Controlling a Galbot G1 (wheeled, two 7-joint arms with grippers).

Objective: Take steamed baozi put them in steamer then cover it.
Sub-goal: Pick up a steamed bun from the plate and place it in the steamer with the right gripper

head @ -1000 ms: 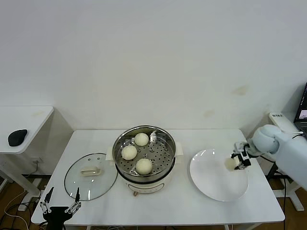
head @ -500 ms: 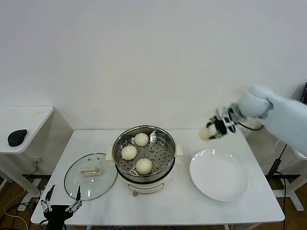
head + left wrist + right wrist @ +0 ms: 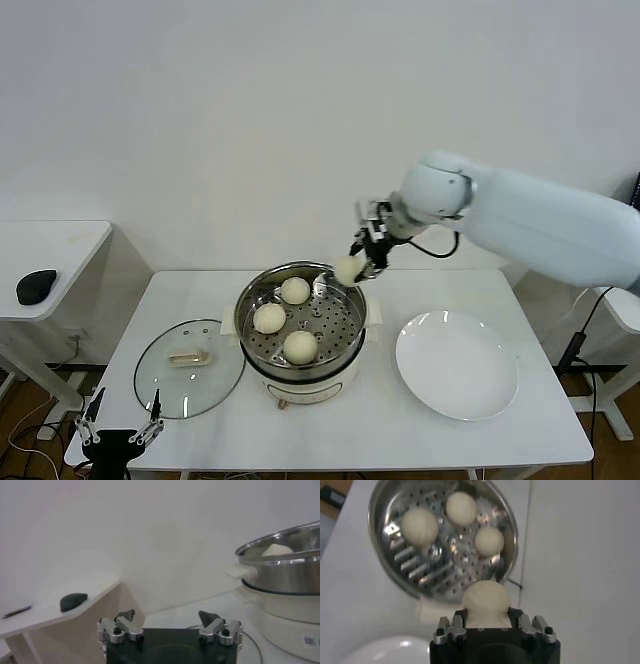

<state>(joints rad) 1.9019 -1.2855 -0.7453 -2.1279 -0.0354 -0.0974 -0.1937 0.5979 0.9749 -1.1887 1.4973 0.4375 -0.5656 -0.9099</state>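
so the right gripper (image 3: 362, 258) is clamped on the fourth baozi (image 3: 347, 270), up in the air just over the steamer's (image 3: 300, 375) far right rim. three buns (image 3: 284, 318) sit on the tray already. next it probably needs to lower into the bare right part and let go. the cover (image 3: 189, 368) lies flat near the tabletop's front left corner, left gripper (image 3: 119, 432) parked off that front edge, fingers wide

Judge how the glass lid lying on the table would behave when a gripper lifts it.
The cover looks rigid and probably breakable, being clear glass. Its smooth dome seems slippery, so the small white handle is likely the safest hold. Flat on the table, it shouldn't roll.
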